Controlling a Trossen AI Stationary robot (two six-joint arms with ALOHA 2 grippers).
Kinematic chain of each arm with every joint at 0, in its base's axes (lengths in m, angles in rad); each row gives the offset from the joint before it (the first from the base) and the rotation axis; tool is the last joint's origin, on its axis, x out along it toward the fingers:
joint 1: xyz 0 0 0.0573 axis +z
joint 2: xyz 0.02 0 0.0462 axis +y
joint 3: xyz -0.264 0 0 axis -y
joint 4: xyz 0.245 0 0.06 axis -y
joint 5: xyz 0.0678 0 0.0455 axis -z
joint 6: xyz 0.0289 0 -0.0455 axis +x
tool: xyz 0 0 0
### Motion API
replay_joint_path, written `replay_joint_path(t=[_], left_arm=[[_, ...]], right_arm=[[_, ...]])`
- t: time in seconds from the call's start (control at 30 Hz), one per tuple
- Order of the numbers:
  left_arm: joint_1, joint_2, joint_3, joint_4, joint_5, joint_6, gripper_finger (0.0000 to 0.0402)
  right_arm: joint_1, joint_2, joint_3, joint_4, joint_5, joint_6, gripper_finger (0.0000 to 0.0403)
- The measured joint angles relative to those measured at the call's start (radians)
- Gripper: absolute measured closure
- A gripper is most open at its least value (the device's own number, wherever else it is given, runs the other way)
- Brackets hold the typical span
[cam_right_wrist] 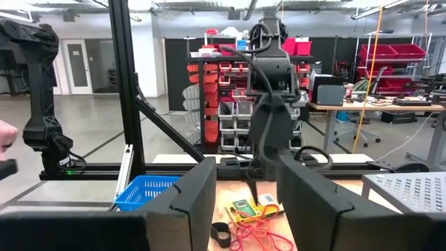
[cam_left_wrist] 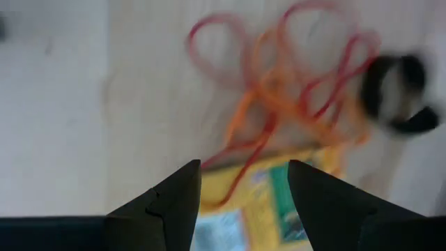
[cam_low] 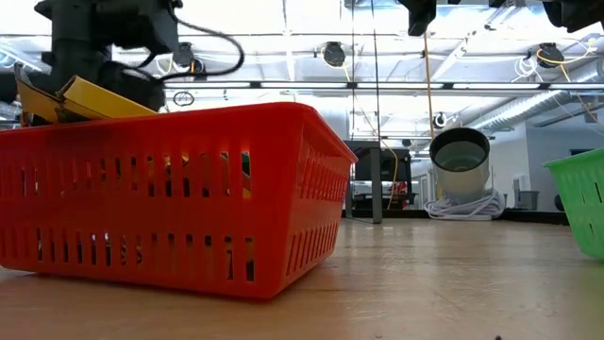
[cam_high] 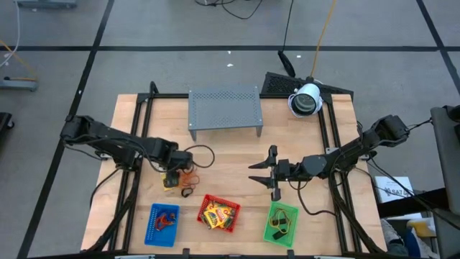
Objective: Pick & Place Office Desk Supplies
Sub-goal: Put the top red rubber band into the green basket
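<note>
One wooden table (cam_high: 223,162) carries one grey rack (cam_high: 223,109) and three trays in a row along the near edge: blue (cam_high: 162,223), red (cam_high: 218,213) and green (cam_high: 281,224), the red one holding yellow packets (cam_high: 213,214). Of the two arms, the left gripper (cam_left_wrist: 244,183) hangs with fingers spread over one yellow packet (cam_left_wrist: 268,209) lying on the table among a tangle of rubber bands (cam_left_wrist: 293,90), above the blue tray. The right gripper (cam_high: 264,173) hovers open over bare wood above the green tray.
</note>
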Motion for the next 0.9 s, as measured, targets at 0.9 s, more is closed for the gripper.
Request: replay_joint_path(t=[0.9], left_arm=[[0.049,0.201,-0.013,0.034,0.044,-0.119,0.0177]], right_arm=[[0.000,0.000,0.000,0.000,-0.001,0.000,0.0261]])
